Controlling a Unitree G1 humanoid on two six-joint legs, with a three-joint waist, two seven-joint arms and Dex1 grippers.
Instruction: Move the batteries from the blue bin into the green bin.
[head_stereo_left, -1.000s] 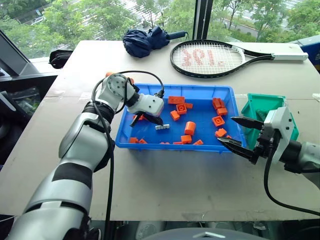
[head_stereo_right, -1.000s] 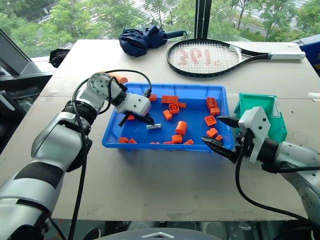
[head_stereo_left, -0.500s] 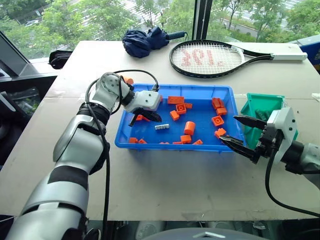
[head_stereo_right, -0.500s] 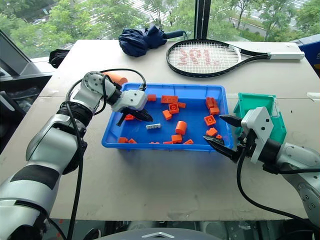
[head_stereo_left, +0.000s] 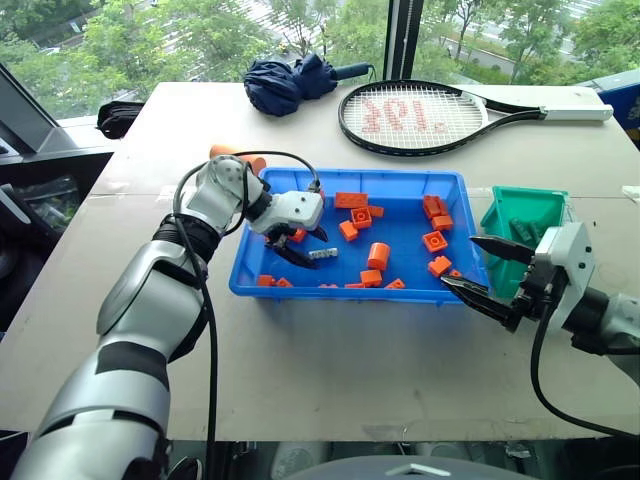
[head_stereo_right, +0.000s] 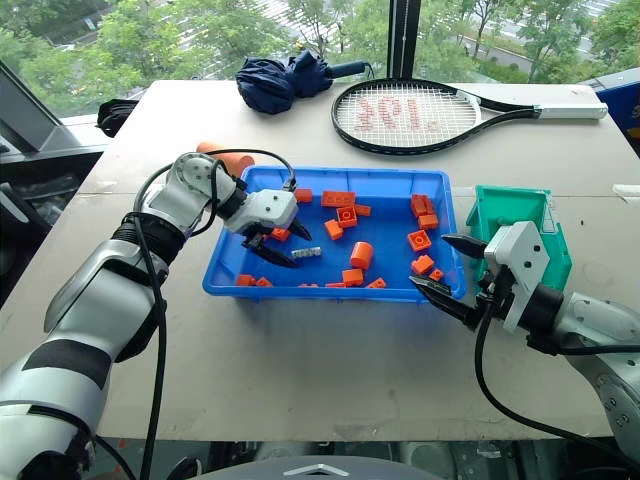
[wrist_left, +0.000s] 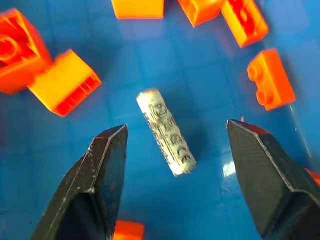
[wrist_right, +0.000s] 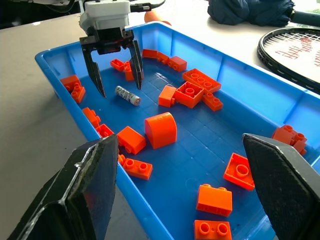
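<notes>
Silver battery lies between the spread fingers of the left tool, ungrasped in the blue bin, green bin awaiting it

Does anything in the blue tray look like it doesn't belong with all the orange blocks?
Yes. One small silver battery lies flat on the floor of the blue tray, the only grey thing among the orange bricks. The left gripper hovers over it, jaws open on either side, not touching it.
</notes>
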